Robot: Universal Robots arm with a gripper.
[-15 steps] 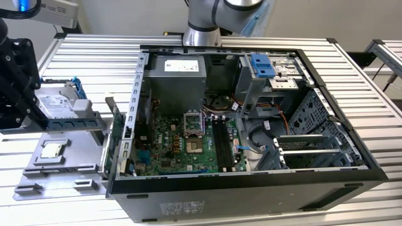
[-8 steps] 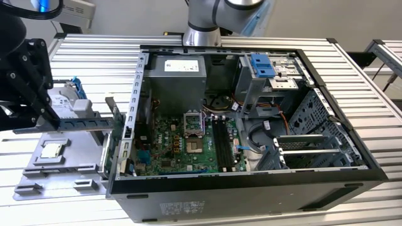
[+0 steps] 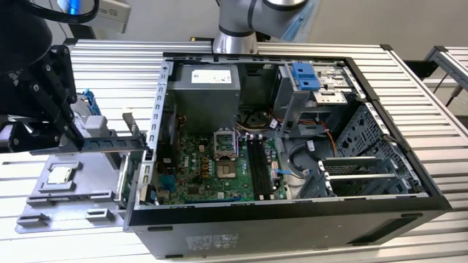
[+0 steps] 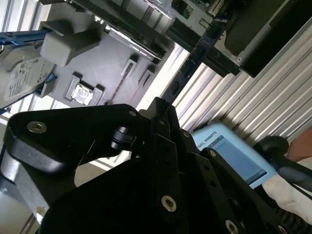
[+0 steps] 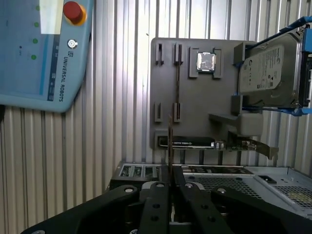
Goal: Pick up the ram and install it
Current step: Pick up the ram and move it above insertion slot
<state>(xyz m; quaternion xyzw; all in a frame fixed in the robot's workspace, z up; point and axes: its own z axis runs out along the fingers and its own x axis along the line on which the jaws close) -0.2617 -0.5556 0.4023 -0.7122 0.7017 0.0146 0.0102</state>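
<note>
First wrist view: the black two-finger gripper [image 5: 170, 187] is pinched shut on the thin, narrow ram board [image 5: 170, 141], edge-on above the flat grey plastic tray [image 5: 195, 97]. Pickup looks done. Beside the tray, the long black motherboard slots [image 3: 257, 161] seem unfilled.

Robotics lab bench, pretty clearly
Ribbed aluminium table [image 3: 409, 71], opened desktop PC case [image 3: 292, 224], grey parts jig [image 3: 73, 203], and a blue teach pendant [image 5: 29, 73] lying on it.
</note>
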